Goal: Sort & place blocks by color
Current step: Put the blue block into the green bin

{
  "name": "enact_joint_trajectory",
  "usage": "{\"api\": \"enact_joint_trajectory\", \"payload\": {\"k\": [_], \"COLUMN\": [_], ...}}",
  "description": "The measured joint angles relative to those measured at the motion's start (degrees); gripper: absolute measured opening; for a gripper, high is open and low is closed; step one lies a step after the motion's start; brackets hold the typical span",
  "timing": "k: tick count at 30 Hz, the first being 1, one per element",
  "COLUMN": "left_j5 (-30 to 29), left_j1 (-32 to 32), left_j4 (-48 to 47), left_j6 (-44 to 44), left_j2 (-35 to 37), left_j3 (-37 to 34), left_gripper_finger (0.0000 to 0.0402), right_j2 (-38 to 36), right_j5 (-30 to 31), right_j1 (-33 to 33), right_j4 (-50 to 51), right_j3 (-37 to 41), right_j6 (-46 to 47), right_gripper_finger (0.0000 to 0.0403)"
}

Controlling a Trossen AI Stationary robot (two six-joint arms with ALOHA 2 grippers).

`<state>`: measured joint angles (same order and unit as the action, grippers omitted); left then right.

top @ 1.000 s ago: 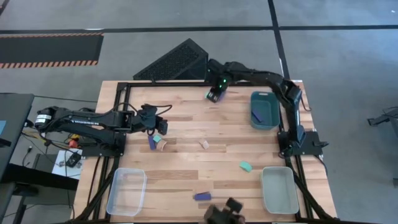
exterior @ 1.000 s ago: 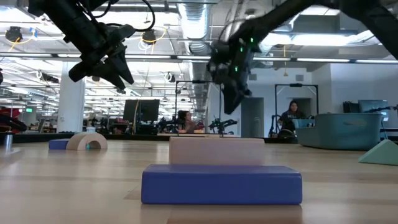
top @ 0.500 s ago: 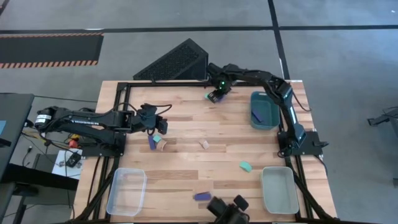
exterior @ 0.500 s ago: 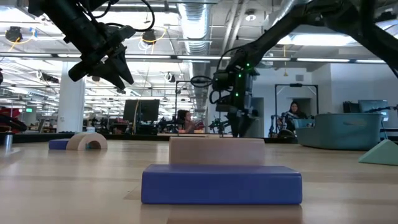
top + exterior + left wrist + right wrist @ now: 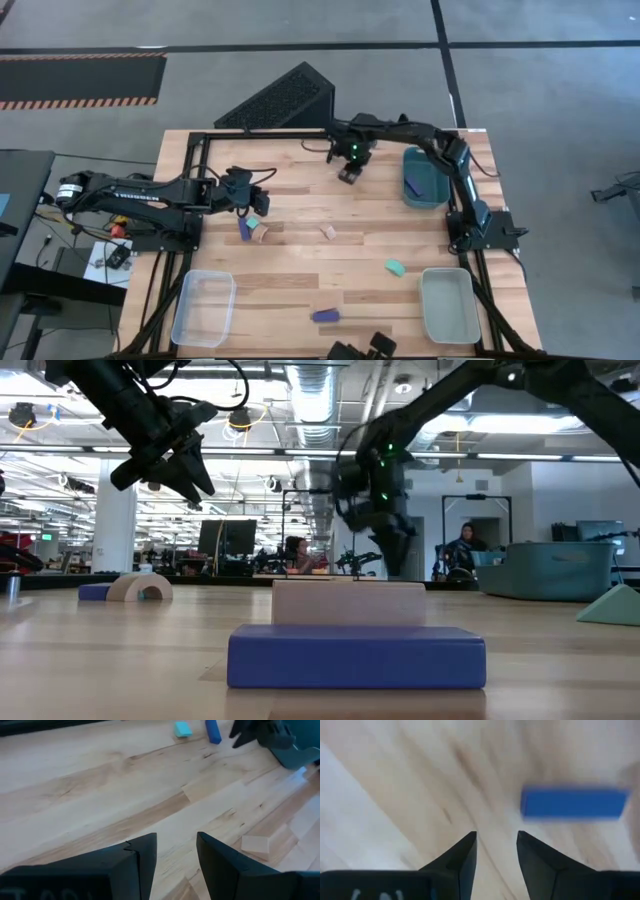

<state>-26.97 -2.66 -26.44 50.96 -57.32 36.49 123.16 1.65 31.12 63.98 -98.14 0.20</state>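
Blocks: high view, blue bar (image 5: pixel 324 315) at table's 6 o'clock, teal wedge (image 5: pixel 395 267) at 4. Right gripper (image 5: pixel 347 172) at 12, left gripper (image 5: pixel 256 203) at 9. Low view: blue bar front, wood block (image 5: pixel 349 603) behind. Wrist views: left fingers (image 5: pixel 145 855) parted, empty; right fingers (image 5: pixel 465 857) parted, empty, another blue block (image 5: pixel 572 803) ahead.

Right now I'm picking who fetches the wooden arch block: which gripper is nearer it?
Left. The left gripper hovers just beside the wooden arch block; the right gripper is off toward the table's far edge.

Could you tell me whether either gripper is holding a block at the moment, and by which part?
Neither: the left gripper and the right gripper both stand open with nothing between their fingers.
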Motion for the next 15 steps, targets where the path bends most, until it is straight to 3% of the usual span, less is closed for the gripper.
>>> {"api": "enact_joint_trajectory", "payload": {"k": [6,10,15], "left_j5": [-0.9,-4.8,-6.9], "left_j1": [0.0,0.0,-0.7], "left_j4": [-0.3,-0.3,-0.3], "left_j6": [-0.8,-0.7,-1.2], "left_j2": [0.0,0.0,0.0], "left_j3": [0.0,0.0,0.0], "left_gripper_finger": [0.0128,0.0128,0.0128], "right_j2": [-2.4,-1.8,0.2], "right_j5": [2.9,2.3,1.3], "right_j1": [2.9,5.7,6.4], "right_j4": [-5.6,-6.1,-6.0], "right_j3": [0.0,0.0,0.0], "right_j6": [15.3,25.7,32.6], "right_gripper_finger": [0.0197,0.0235,0.0272]}}
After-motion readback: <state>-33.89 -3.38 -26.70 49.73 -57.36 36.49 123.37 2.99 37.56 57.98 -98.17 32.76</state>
